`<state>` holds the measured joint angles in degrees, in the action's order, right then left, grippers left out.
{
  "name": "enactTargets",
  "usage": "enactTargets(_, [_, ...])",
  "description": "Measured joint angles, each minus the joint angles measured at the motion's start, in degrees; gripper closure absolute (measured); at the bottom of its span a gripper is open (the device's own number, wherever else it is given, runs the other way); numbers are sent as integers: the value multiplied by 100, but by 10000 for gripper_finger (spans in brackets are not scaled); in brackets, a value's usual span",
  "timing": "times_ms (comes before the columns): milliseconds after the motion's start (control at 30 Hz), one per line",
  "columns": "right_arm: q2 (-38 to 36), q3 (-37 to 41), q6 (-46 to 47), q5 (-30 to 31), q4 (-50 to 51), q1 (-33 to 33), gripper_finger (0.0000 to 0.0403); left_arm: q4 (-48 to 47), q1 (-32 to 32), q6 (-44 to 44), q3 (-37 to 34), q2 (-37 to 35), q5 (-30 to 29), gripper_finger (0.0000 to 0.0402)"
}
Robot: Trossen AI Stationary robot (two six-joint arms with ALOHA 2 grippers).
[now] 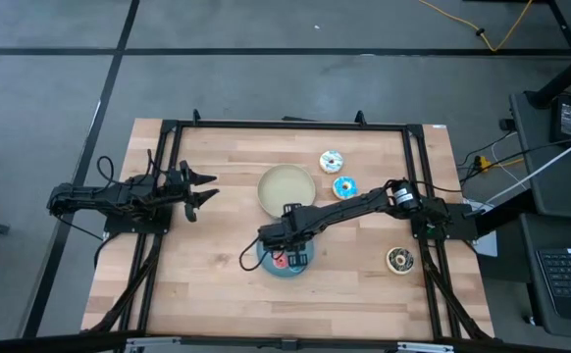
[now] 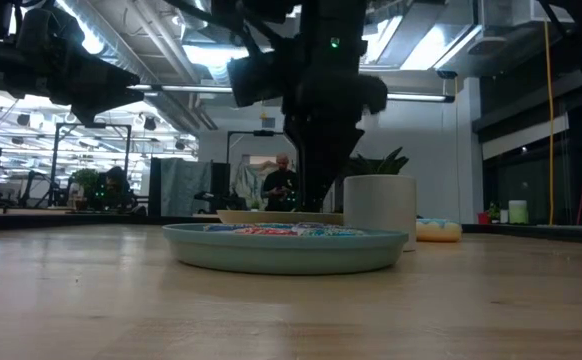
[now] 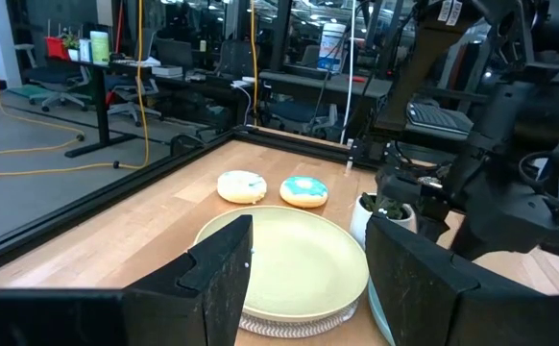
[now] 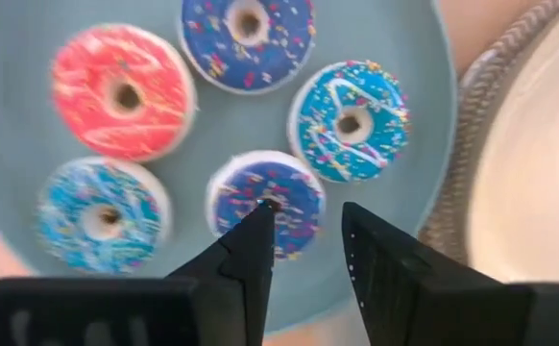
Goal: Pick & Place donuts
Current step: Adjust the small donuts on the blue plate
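Several tiny donuts lie flat on the blue plate (image 4: 433,58), one pink (image 4: 121,93) and the others blue. My right gripper (image 4: 308,209) is open and points down over the plate (image 1: 287,265). One fingertip is over the hole of a dark blue tiny donut (image 4: 260,187), the other just outside its rim. The white-iced donut (image 1: 332,160) and light-blue-iced donut (image 1: 344,187) lie on the table beyond the cream plate (image 1: 287,189). The dark brown donut (image 1: 400,260) lies near the right arm's base. My left gripper (image 1: 202,188) is open and waits at the table's left. My right gripper comes from above, pointing down, with one fingertip (image 4: 260,226) over the middle of the dark blue tiny donut and the other (image 4: 356,231) beside its rim (image 4: 313,207). I cannot tell whether either finger touches it. The donut lies flat on the plate.
A small potted plant (image 2: 379,212) stands between the two plates, close to my right gripper (image 2: 316,195). A black frame (image 1: 285,125) runs round the table. Bare wood lies toward the near edge and between the left gripper and the plates. A person (image 2: 281,185) shows far behind.
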<state>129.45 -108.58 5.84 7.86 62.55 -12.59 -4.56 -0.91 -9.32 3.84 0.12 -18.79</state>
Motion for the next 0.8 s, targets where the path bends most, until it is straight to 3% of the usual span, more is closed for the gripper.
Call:
enactTargets(233, [-1,-35,1313,-301,-24,-69,276,1,0,0,1,2,1,205])
enactTargets(467, [-2,-35,1664,-509,-373,-141,284,0,-2,0,0,0,0,205])
enactTargets(800, [-2,-35,1791,-505,-630,-172,381,0,0,0,0,2,0,205])
